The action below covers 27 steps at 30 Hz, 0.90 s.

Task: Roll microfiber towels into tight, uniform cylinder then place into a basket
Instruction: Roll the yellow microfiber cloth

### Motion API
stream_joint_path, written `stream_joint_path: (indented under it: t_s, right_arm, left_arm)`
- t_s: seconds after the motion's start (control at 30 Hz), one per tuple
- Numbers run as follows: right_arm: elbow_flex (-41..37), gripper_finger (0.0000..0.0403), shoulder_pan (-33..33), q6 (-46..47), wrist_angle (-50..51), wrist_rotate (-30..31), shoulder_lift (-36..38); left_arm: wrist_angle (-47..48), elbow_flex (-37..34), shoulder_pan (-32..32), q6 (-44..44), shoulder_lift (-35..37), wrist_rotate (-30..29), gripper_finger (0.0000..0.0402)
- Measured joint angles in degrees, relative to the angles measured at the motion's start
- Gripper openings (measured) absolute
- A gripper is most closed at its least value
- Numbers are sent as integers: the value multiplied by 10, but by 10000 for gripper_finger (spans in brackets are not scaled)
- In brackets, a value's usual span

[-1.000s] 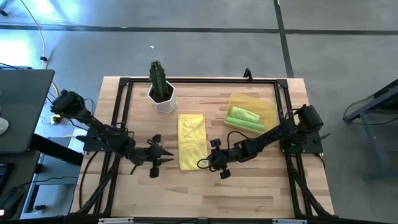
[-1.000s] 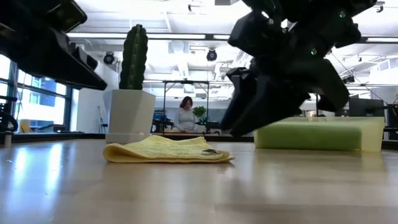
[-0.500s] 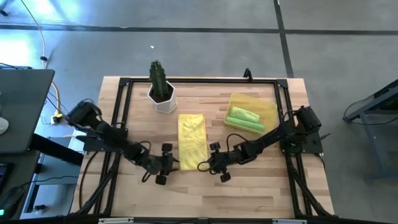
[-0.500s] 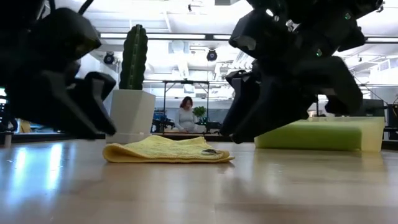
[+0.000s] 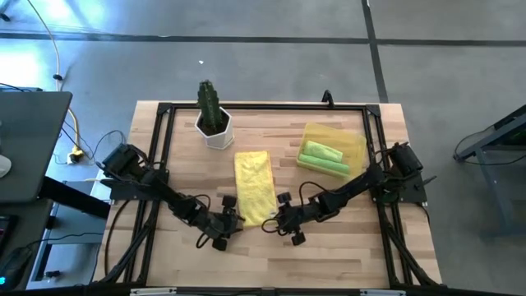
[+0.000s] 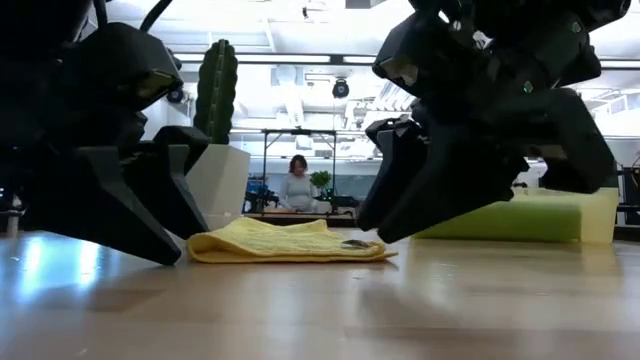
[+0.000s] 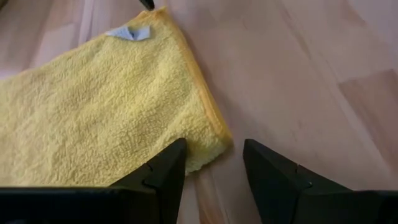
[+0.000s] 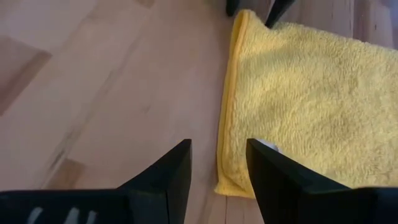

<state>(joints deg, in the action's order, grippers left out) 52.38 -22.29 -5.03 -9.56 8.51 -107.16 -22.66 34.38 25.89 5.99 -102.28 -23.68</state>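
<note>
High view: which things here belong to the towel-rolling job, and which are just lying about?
Job:
- yellow towel, flat
- green towels, rolled, in the basket
- basket
- left gripper and right gripper, open at the yellow towel's near corners

Lying about:
- potted cactus

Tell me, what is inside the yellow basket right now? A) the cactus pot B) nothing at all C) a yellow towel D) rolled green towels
D: the high view shows green towel rolls lying in the basket, while the yellow towel lies flat on the table and the cactus pot stands apart.
</note>
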Motion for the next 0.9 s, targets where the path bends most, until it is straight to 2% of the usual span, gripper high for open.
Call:
stream_joint_path:
  t_s: [0.3, 0.53, 0.73, 0.9]
  right_arm:
    - [0, 144, 0, 0, 23, 0, -1]
    - [0, 144, 0, -4, 18, 0, -1]
    - [0, 144, 0, -4, 16, 0, -1]
    - [0, 144, 0, -11, 16, 0, -1]
  left_arm:
    - [17, 27, 12, -68, 10, -23, 154]
    - [52, 31, 0, -68, 6, -23, 154]
    - [58, 31, -25, -48, 6, 22, 154]
    - [57, 32, -40, 19, 2, 69, 154]
